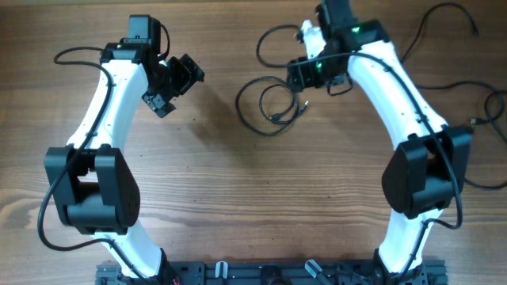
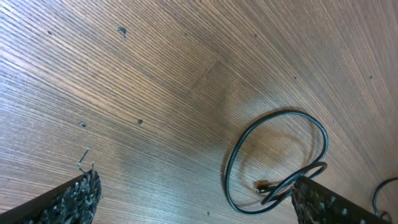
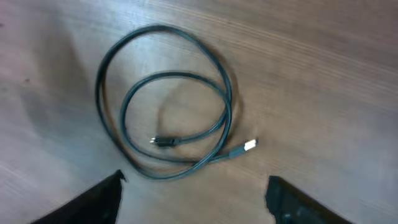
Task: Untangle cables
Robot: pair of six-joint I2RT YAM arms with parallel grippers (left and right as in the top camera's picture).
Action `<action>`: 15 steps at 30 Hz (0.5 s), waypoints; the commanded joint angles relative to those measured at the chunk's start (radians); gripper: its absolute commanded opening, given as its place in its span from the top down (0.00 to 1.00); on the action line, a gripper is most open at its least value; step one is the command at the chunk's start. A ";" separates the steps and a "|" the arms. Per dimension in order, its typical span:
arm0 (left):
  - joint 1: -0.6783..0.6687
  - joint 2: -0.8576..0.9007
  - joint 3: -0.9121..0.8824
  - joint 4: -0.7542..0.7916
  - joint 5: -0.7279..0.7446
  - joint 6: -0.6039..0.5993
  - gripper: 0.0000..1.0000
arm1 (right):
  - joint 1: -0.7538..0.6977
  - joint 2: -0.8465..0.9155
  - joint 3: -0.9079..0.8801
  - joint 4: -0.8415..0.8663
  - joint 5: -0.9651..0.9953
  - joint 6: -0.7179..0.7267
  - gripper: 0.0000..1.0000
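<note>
A thin black cable (image 1: 265, 107) lies coiled in loose loops on the wooden table, back centre. In the right wrist view the cable (image 3: 165, 102) shows as two loops with both small plug ends lying inside and beside them. In the left wrist view the cable (image 2: 277, 162) lies beside the right finger. My right gripper (image 1: 313, 79) hovers over the coil, open and empty; its fingers frame bare wood below the coil (image 3: 196, 199). My left gripper (image 1: 176, 87) is open and empty, left of the coil (image 2: 199, 208).
More thin black cords lie at the back right (image 1: 444, 20) and at the right edge (image 1: 493, 111). A black rail (image 1: 269, 273) runs along the table's front edge. Bare wood (image 1: 253, 190) lies between the two arm bases.
</note>
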State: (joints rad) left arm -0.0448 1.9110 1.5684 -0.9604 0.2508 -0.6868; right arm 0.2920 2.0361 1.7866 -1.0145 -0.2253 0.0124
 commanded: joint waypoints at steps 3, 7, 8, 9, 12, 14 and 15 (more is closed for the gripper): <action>-0.001 -0.017 0.002 0.002 -0.021 -0.002 0.00 | 0.018 0.019 -0.105 0.137 0.054 -0.040 0.31; -0.001 -0.017 0.002 0.002 -0.021 -0.002 0.00 | 0.037 0.102 -0.105 0.200 0.054 -0.091 0.32; -0.001 -0.017 0.002 0.002 -0.021 -0.002 0.00 | 0.048 0.118 -0.105 0.211 0.056 -0.115 0.33; -0.001 -0.017 0.002 0.002 -0.021 -0.002 0.00 | 0.063 0.142 -0.105 0.226 0.098 -0.114 0.33; -0.001 -0.017 0.002 0.002 -0.021 -0.002 0.00 | 0.087 0.194 -0.105 0.243 0.248 -0.055 0.45; -0.001 -0.017 0.002 0.002 -0.021 -0.002 0.00 | 0.087 0.216 -0.105 0.256 0.291 -0.011 0.51; -0.001 -0.017 0.002 0.002 -0.021 -0.002 0.00 | 0.087 0.226 -0.105 0.264 0.294 0.007 0.51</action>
State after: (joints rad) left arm -0.0448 1.9110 1.5684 -0.9607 0.2436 -0.6868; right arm 0.3817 2.2360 1.6890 -0.7612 0.0032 -0.0284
